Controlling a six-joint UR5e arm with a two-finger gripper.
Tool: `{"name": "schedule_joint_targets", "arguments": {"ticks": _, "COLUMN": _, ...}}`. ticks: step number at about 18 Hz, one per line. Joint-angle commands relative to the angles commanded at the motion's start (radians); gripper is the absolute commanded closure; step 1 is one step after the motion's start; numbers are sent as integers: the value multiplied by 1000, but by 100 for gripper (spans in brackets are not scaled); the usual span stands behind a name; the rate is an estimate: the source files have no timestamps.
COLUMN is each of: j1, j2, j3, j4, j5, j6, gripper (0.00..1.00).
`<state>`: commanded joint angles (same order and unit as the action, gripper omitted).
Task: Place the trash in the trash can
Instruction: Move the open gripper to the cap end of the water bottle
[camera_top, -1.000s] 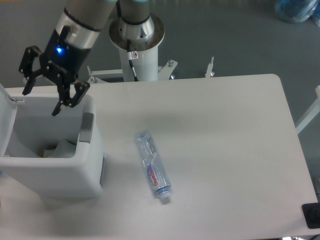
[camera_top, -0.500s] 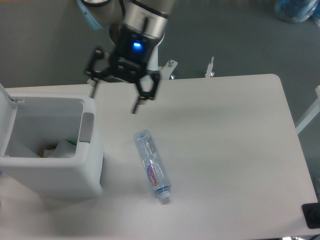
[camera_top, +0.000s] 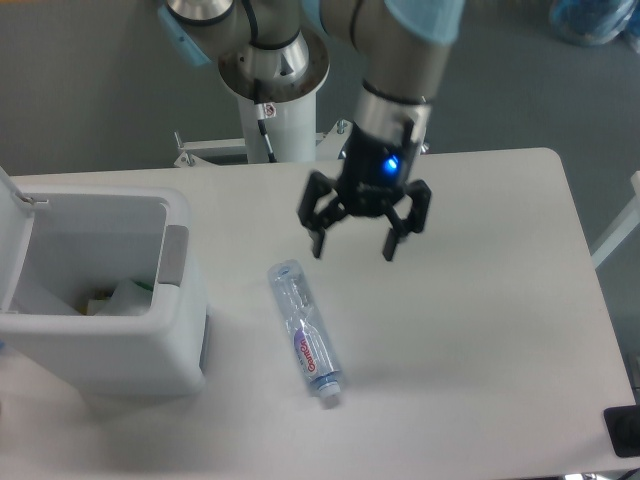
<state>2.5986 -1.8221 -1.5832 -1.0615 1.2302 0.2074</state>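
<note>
The gripper (camera_top: 354, 249) hangs spread and empty, up and right of the bottle (camera_top: 305, 332), which lies flat on the table (camera_top: 480, 300) just right of the bin (camera_top: 172, 262). Something pale, probably the wrapper (camera_top: 128, 296), sits inside the bin. To grasp well, centre over the bottle's midsection, fingers straddling its width, then descend.

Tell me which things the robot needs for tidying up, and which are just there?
For the job:
- bottle, lying on the table
- wrapper, already in the bin
- bin, lid open
- pincer, open and empty

Just there:
- table
- robot's white post
- blue bag on the floor
</note>
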Motion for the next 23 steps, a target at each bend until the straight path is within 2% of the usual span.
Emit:
{"name": "schedule_joint_targets", "arguments": {"ticks": 4, "j1": -3, "j2": -88, "j3": 32, "j4": 2, "j5": 8, "j6": -89, "gripper": 0}}
{"name": "schedule_joint_targets", "arguments": {"ticks": 12, "j1": -83, "j2": -224, "j3": 57, "j4": 0, "j5": 176, "j6": -118, "gripper": 0}}
{"name": "schedule_joint_targets", "arguments": {"ticks": 19, "j1": -120, "j2": -307, "j3": 109, "j4": 2, "j5": 216, "j6": -218, "gripper": 0}}
{"name": "schedule_joint_targets", "arguments": {"ticks": 23, "j1": -141, "j2": -353, "j3": 158, "j4": 0, "j5": 215, "j6": -226, "gripper": 0}}
